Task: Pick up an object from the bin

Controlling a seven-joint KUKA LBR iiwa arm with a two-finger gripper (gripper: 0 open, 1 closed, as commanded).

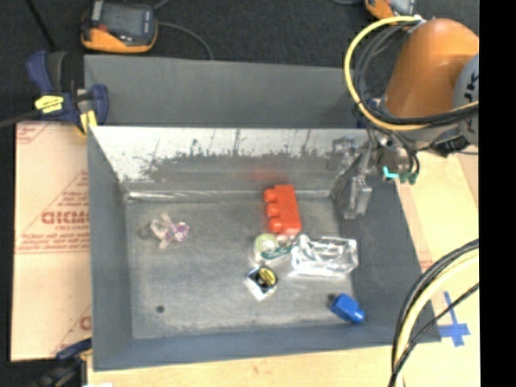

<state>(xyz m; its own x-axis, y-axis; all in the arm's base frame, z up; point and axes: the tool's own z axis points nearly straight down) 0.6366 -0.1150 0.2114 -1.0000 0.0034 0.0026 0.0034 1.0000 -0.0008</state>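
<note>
Scuffed matt metal bin (193, 297), smooth orange plastic block (280, 208), shiny crinkled wrapper (324, 256).

Grey bin (193, 297) holds orange block (281, 208) (clear packet (324, 256) beside), blue piece (347, 307).

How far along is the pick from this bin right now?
Nothing looks picked yet: the red block, clear packet and blue piece all lie on the bin floor. The gripper hangs near the far wall, beside the red block. Grasping and lifting remain.

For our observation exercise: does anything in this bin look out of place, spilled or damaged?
Nothing stands out. The orange-red block, crumpled clear packet and blue piece lie loose in the bin, as expected; none looks broken or spilled.
</note>
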